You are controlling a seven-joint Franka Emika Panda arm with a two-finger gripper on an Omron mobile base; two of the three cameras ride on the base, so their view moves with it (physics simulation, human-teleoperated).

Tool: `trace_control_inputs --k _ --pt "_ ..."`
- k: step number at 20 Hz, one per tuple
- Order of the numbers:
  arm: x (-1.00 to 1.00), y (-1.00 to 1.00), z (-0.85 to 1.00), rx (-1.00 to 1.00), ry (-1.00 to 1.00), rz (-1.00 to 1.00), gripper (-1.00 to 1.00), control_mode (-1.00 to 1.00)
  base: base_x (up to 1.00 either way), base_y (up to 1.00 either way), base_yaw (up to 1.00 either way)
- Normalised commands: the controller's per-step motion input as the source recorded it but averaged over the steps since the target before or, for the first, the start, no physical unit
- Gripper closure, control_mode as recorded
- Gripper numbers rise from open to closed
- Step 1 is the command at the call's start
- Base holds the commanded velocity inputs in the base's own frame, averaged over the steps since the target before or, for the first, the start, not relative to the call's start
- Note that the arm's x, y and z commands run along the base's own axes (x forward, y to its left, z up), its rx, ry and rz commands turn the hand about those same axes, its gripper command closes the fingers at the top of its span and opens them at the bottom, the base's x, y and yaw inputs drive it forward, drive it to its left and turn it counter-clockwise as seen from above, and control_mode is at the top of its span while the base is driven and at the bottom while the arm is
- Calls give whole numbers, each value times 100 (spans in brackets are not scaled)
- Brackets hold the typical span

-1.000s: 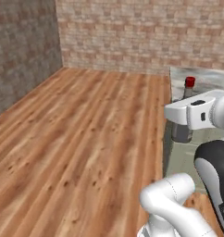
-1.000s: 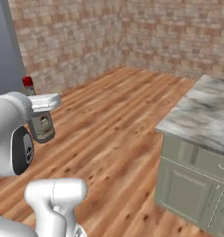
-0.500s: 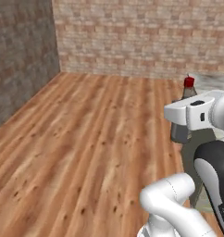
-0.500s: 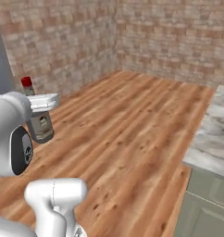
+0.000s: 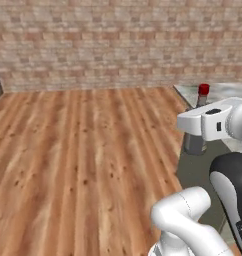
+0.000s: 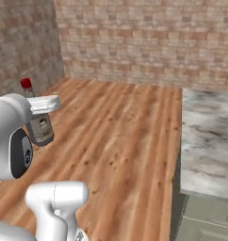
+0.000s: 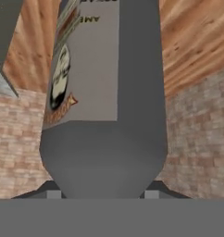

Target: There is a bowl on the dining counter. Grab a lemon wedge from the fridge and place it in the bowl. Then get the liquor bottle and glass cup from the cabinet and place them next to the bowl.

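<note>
The liquor bottle is a grey bottle with a red cap and a paper label. It hangs upright above the wooden floor with my gripper shut around its body. From the right base view the liquor bottle sticks out above and below the white hand, its red cap on top. The hand view looks along the bottle, whose label shows a face, and a dark fingertip presses on each side of it.
A marble dining counter with grey cabinet fronts stands at the right, and its corner shows behind the hand. A brick wall closes the far side. Wide wooden floor lies ahead and to the left.
The whole picture has shifted, so the base has turned: the brick wall now faces me and the counter has moved in the frame. The bottle stays in the same grip.
</note>
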Motion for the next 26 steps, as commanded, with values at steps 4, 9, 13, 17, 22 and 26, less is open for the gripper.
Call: trace_control_inputs --k 4,9,13,17,22,26 --pt "0 0 0 0 0 0 100 100 100 36 -51" --pt "0 0 0 0 0 0 100 100 100 49 -46" --pt "0 0 0 0 0 0 100 100 100 58 -37" --pt "0 0 0 0 0 0 100 100 100 59 -34" --pt "0 0 0 0 0 0 100 100 100 64 -31" --pt "0 0 0 0 0 0 100 100 100 69 -28"
